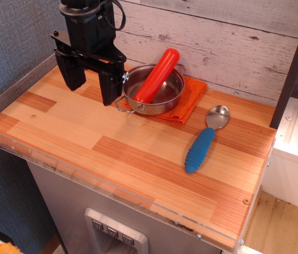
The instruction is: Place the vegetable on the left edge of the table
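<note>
The two black fingers of the gripper hang spread apart and empty above the table, so nothing is done yet. Just to their right the vegetable leans in the pot, one end over the rim. Left of the fingers bare wood runs to the clear rim, leaving open room.
</note>
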`<state>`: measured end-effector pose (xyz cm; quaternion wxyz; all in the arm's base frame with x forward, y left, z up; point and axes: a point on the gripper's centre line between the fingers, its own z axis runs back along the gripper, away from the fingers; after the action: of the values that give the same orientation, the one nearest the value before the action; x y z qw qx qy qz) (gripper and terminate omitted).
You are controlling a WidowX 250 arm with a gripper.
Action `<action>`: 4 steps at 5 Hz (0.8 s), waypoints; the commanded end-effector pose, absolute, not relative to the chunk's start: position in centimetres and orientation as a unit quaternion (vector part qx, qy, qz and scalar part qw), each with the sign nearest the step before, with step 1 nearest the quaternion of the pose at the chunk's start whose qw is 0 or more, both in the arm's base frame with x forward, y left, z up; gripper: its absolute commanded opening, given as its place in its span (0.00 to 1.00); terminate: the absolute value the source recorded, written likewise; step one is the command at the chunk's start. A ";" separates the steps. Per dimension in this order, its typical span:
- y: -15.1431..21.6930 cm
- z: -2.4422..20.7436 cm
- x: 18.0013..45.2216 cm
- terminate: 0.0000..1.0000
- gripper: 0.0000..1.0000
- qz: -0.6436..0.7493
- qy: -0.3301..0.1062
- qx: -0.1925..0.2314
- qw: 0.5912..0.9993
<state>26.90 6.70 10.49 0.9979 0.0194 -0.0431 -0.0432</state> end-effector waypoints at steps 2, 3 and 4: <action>6.5 10.5 29.8 0.00 1.00 -0.033 -0.057 0.015 0.998; 5.9 9.9 33.5 0.00 1.00 -0.038 -0.067 0.025 0.997; 5.7 8.9 36.0 0.00 1.00 -0.036 -0.075 0.021 0.996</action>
<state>35.46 5.71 7.21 0.9981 0.0167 -0.0491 -0.0339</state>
